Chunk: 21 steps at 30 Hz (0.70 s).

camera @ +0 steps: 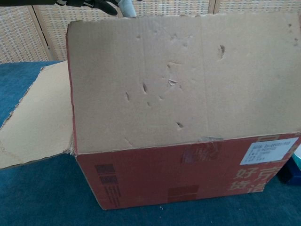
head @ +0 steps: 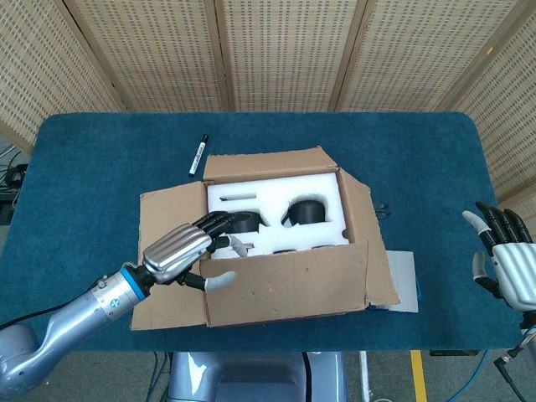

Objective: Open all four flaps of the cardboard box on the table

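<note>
A: Setting: perforated panel screens behind, blue-covered surface. Cardboard box sits mid-surface, directly ahead of the left hand.

B: Flap status?

A: Near flap is only partly raised, still slanting over the box, long axis running crosswise from the left hand toward the right side. The hand's fingers reach over that flap's left end into the box; thumb is clear of the flap's outer face. Looks like a lift from under the edge, though contact is not certain. Left flap lies folded out beneath the hand; far flap and right flap are out too.

B: Right hand?

A: Right hand is well apart, off the box's right, fingers spread, holding nothing. Left is plainly nearer.

B: Room to finish?

A: Judgement: flap must swing toward the robot. Box sits close to the near edge, so the flap would overhang. Marker and a flat white item lie clear of that path.
</note>
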Tool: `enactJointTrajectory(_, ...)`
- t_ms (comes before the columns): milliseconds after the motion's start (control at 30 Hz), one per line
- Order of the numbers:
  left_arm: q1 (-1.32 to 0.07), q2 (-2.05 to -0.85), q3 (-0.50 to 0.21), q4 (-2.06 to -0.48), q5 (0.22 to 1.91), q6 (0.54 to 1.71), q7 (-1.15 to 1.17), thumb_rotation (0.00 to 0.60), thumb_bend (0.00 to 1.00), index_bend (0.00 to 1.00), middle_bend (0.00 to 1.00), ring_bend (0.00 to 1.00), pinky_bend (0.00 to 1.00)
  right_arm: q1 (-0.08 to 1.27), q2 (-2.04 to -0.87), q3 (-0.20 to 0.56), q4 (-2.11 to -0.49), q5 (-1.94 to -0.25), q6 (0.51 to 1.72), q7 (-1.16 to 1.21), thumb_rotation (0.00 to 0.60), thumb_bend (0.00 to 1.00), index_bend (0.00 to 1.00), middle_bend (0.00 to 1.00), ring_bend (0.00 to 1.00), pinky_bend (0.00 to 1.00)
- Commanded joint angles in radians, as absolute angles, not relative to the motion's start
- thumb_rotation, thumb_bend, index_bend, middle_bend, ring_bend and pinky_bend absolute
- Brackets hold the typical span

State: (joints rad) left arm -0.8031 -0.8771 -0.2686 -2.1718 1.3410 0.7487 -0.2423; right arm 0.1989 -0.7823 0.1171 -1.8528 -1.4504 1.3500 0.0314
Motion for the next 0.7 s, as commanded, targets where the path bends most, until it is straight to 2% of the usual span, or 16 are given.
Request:
enactJointTrajectory(33,-0.783,-0.828,-0.274,-2.218,1.436,0.749,-0.326,0.1,0.33,0.34,0.0,0.0,0.0,0.197,-0.779,0.116,-1.858,-1.451,1.352,0.03,0.6,0.78,0.1,0.03,0.0,0.0)
enactJointTrajectory(367,-0.799,-0.764,-0.233,-2.27,1.625,0.714,-0.47,0.101,0.32,0.34,0.0,0.0,0.0,0.195,-0.775,0.116,-1.867,-1.455,1.358,0.025,0.6,0.78,0.1,0.03,0.0,0.0)
enactJointTrajectory(700,-0.843,-0.761,-0.189,-2.292,1.708,0.677,-0.517,0.102,0.32,0.34,0.0,0.0,0.0,0.192,-0.771,0.117,-1.875,-1.452,1.363,0.017,0.6,0.77,0.1,0.03,0.0,0.0)
